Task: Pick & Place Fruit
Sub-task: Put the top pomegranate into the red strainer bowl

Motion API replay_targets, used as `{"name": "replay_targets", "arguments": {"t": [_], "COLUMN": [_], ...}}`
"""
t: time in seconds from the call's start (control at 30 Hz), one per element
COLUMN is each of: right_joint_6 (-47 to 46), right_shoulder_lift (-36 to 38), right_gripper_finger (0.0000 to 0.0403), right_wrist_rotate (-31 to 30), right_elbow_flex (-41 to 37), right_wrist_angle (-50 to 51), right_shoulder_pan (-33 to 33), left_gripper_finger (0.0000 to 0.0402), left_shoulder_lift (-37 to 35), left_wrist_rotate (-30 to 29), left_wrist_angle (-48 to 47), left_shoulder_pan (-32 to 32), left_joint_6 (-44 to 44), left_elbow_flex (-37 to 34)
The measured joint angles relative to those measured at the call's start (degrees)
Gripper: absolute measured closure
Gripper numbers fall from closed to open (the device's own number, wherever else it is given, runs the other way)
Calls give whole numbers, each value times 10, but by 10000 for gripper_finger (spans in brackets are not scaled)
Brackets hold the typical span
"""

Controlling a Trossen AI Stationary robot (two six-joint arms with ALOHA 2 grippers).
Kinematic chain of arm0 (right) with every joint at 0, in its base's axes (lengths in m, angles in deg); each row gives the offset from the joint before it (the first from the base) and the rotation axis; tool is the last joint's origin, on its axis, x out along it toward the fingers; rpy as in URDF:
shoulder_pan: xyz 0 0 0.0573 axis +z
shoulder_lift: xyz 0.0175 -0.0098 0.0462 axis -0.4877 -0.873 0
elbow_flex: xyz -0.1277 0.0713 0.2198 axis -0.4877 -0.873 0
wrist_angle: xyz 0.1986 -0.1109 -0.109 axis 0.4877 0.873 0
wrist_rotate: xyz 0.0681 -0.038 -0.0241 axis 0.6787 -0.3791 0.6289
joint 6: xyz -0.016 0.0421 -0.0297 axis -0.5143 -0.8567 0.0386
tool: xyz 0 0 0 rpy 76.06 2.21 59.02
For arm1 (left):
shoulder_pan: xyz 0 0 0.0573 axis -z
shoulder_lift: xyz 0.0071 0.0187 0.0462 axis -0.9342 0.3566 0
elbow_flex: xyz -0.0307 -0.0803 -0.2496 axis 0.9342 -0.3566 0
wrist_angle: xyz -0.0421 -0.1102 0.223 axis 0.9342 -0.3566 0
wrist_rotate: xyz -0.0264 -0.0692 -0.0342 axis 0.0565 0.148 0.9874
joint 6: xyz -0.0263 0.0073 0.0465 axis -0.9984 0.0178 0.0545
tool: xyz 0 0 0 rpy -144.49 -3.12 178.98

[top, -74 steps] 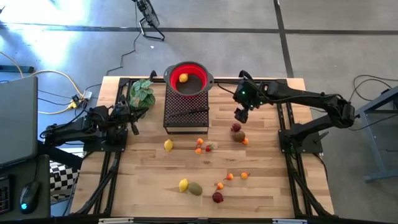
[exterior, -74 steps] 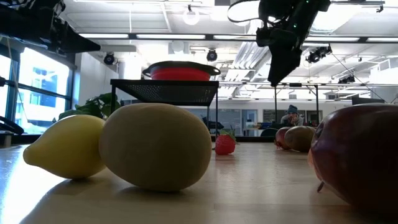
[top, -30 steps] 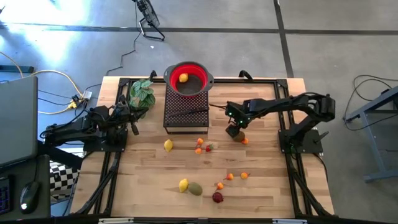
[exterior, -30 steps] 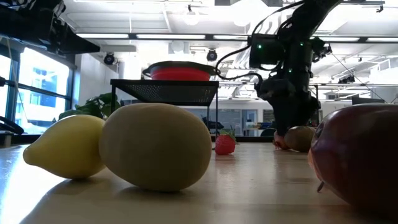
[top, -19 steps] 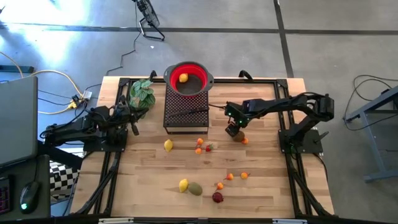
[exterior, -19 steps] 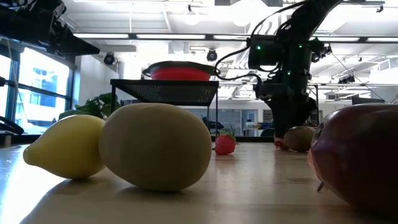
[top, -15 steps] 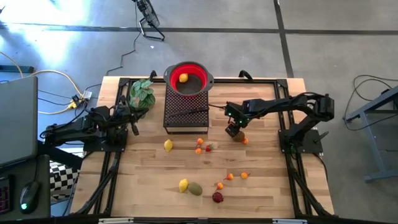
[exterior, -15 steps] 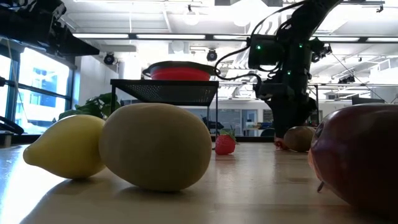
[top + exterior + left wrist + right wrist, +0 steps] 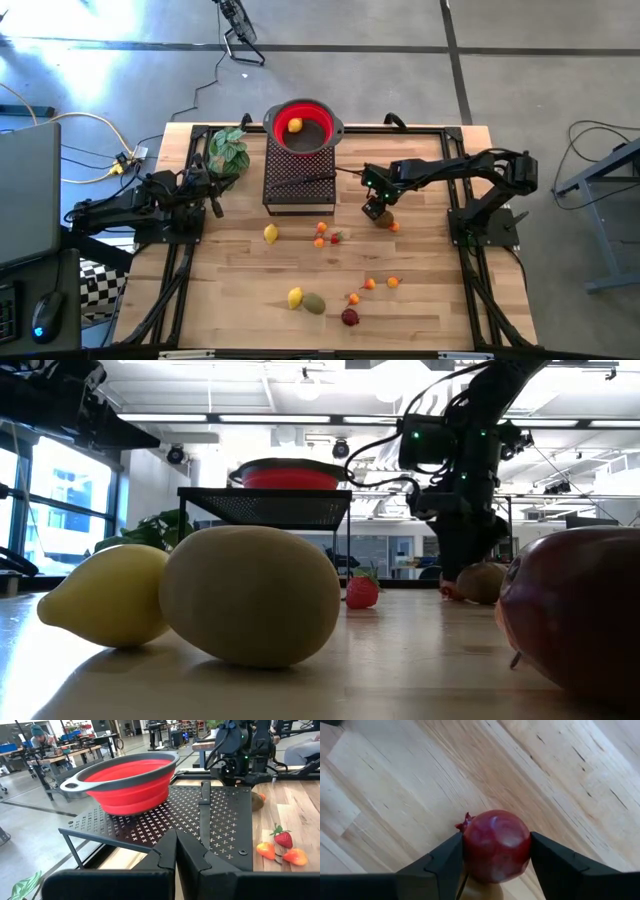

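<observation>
Right wrist view had it close — the right gripper [image 9: 496,865] sat low on the bench [image 9: 410,785], fingers [image 9: 445,862] pressed against both sides of the dark red fruit [image 9: 496,845]. Left gripper [image 9: 176,851] waited fully closed by the black rack [image 9: 165,817], holding nothing.

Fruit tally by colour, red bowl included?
Yellow lemons: 3
Small orange fruits: 6
Dark red fruits: 2
Red strawberry: 1
Brown kiwi: 1
Olive-green fruit: 1
Total: 14

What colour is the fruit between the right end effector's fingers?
Dark red fruit, seen best in the right wrist view.
</observation>
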Motion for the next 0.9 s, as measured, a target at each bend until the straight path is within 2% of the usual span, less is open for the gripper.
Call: {"name": "replay_targets", "arguments": {"t": [0.53,0.73,0.9], "right_joint_6": [15,19,21], "right_shoulder_lift": [19,59,111], "right_gripper_finger": [199,199,199], "right_wrist_rotate": [4,0,0], "right_elbow_flex": [0,0,0], "right_wrist_angle": [-16,-35,-95], "right_shoulder_pan": [0,-1,-1], "left_gripper_finger": [402,402,402], "left_shoulder_lift": [0,0,0], "left_wrist_rotate": [0,0,0], "left_wrist_angle": [0,1,1], "left_shoulder_pan": [0,0,0], "left_joint_6": [1,1,1], "left_elbow_flex": [0,0,0]}}
